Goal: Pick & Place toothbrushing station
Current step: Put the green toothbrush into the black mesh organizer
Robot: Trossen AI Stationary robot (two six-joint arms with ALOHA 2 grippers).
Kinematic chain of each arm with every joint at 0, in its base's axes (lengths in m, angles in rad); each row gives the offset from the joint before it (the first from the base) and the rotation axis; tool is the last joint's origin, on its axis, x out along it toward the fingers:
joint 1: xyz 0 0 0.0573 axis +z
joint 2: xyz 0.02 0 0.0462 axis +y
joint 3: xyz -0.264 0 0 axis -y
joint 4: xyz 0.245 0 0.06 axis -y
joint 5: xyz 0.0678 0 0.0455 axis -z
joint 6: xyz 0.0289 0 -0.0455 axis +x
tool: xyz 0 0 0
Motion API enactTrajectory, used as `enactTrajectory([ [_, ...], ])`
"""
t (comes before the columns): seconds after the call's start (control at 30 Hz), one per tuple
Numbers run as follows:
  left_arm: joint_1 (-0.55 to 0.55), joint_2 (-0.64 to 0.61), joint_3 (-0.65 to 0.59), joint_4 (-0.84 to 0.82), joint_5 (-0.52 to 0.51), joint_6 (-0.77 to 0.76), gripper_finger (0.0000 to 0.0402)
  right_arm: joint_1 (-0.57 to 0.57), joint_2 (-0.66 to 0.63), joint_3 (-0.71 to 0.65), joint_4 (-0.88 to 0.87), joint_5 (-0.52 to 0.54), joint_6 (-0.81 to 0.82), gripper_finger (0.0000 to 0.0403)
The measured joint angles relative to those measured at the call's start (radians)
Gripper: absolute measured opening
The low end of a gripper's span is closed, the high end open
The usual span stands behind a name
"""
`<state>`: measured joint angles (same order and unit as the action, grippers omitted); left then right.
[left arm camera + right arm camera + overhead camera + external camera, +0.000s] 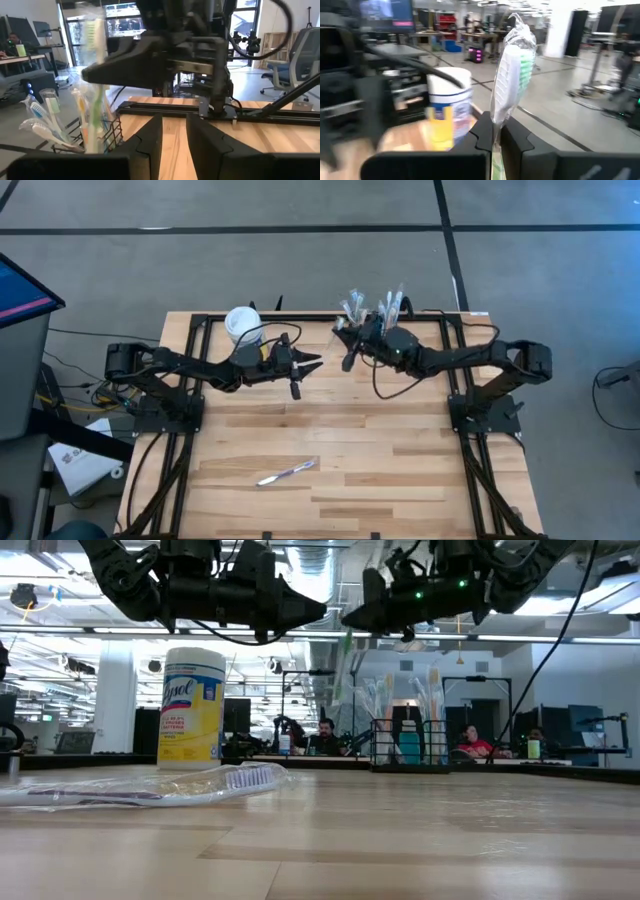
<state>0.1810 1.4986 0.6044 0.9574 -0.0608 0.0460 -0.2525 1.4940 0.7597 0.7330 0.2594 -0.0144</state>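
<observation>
Bright overhead office light, soft shadows, wrist views w/ motion blur

caddy (95,142) blurred, partly cut off

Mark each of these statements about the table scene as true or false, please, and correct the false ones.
1. The right gripper holds a wrapped toothbrush. True.
2. A wrapped toothbrush lies flat on the table near the front edge. True.
3. The white tub with the yellow label lies on its side. False: it stands upright at the back of the table.
4. The wire caddy is empty. False: several toothbrushes stand in it.
5. The left gripper grips the white tub. False: its fingers are parted and hold nothing; the tub stands behind that arm.
</observation>
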Motion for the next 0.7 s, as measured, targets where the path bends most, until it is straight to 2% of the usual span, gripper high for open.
enactTrajectory([
  [0.3, 0.0, 0.0, 0.0, -0.004, 0.001, -0.001, 0.0079, -0.092, 0.0, 0.0, -0.027, 0.058, 0.01, 0.0005],
  [0.7, 0.0, 0.0, 0.0, -0.016, 0.002, -0.001, 0.0077, -0.155, 0.0, 0.0, -0.073, 0.11, 0.015, 0.0005],
])
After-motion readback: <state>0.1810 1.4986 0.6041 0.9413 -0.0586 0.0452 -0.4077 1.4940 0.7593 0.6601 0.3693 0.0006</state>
